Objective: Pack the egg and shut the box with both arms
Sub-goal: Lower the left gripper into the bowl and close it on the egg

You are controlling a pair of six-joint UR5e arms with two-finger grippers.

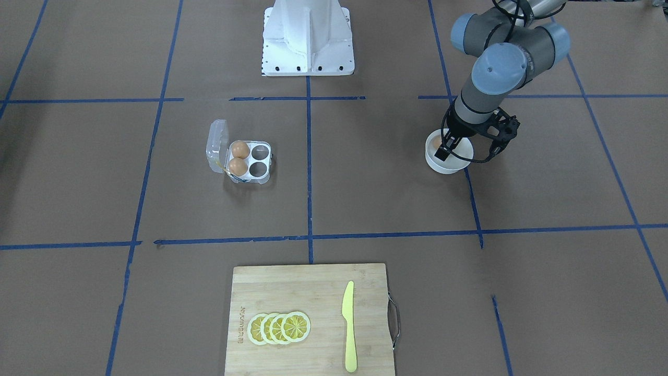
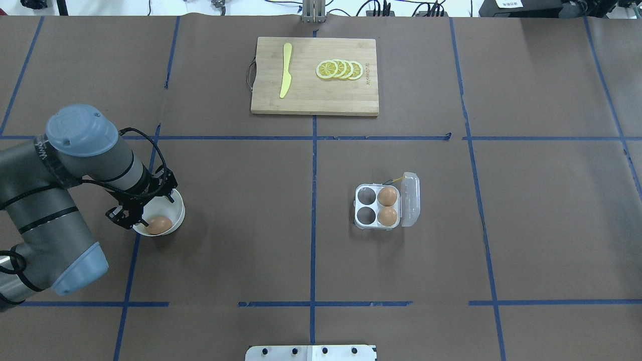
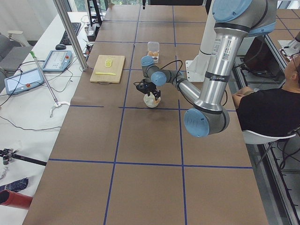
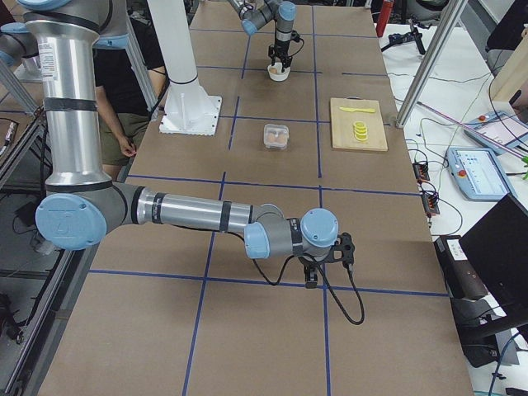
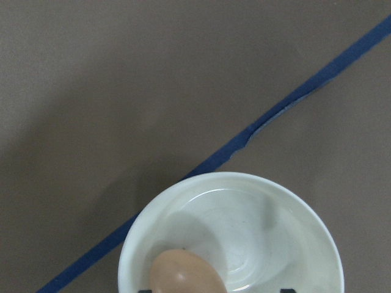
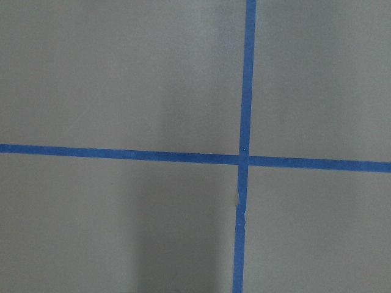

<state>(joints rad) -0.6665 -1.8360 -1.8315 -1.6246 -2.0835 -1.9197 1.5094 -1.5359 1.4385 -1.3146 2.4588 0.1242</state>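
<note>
1. Bench [image 2: 526,225] covered in brown paper, marked into squares by blue tape lines [image 2: 313,165].
2. Near the bench's left end, on the robot's side, a white bowl [image 2: 179,215] holds one brown egg [image 2: 159,224]. This egg is not in the box.
3. The left claw [image 2: 144,208] hangs just over the bowl, pointing down. Its jaws are spread wide and grip nothing. In the left wrist view the two fingertips show at either side of the bowl, with the egg lying between them, closer to one.
4. A clear plastic box [image 2: 376,205] sits around the middle of the bench, a little toward the right end. Its lid [image 2: 410,199] is swung open to the side.
5. Two more brown eggs [image 2: 387,196] fill the two cups next to the lid. The other two cups are empty.
6. The right claw [image 4: 313,276] hangs low near the bench's right end, above a crossing of tape lines. It is wide open.
7. At the middle of the far edge lies a wooden cutting board [image 2: 311,95]. It carries a yellow knife [image 2: 285,70] and a row of lemon slices [image 2: 340,69].
</note>
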